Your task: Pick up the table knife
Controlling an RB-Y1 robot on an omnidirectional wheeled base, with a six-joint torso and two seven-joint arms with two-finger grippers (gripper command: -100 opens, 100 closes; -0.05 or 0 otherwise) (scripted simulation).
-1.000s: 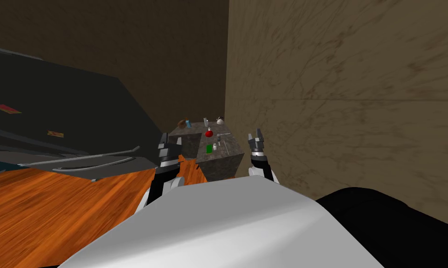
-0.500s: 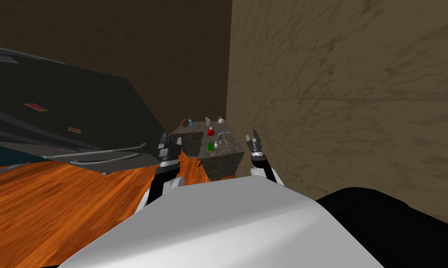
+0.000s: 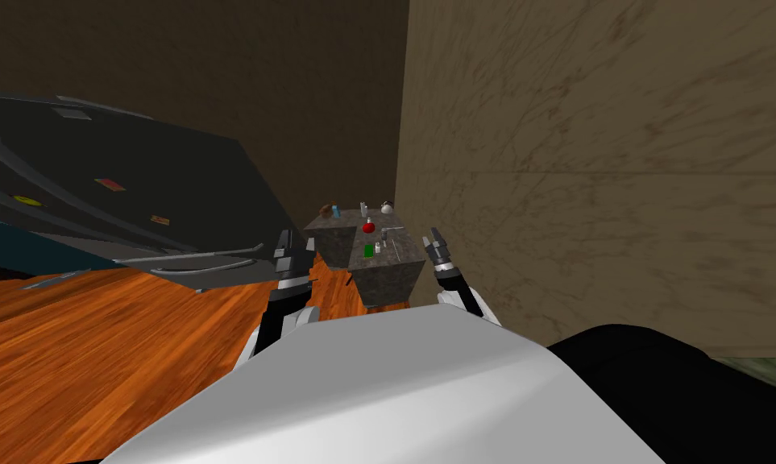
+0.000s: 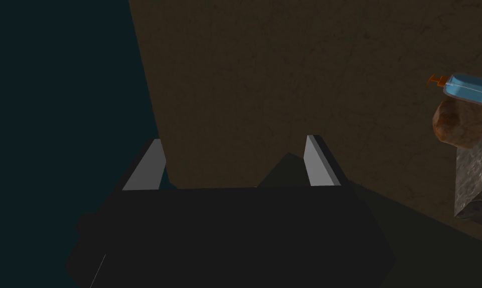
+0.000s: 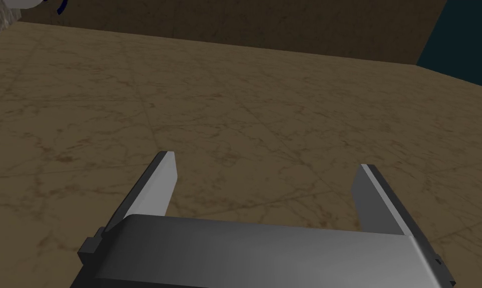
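Observation:
A small grey stone counter (image 3: 386, 274) stands ahead in the corner, carrying several small items. A thin pale strip (image 3: 392, 231) lies on its top beside a red item (image 3: 368, 228); it may be the table knife, too small to be sure. My left gripper (image 3: 284, 242) hangs open to the left of the counter, short of it. My right gripper (image 3: 434, 238) is open at the counter's right side. In the left wrist view the open left gripper (image 4: 234, 140) faces a brown wall. The right gripper (image 5: 267, 161) faces a tan wall, nothing between its fingers.
On the counter also sit a green item (image 3: 368, 250), a white rounded thing (image 3: 387, 208), a blue bottle (image 4: 472, 90) and a brown lump (image 4: 460, 125). Large dark furniture (image 3: 136, 209) fills the left. Orange wooden floor (image 3: 96, 338) lies between. A tan wall (image 3: 603, 161) closes the right.
The whole head picture has shifted: counter and dark furniture have slid to the right, so I have turned. Both grippers stay open beside the counter.

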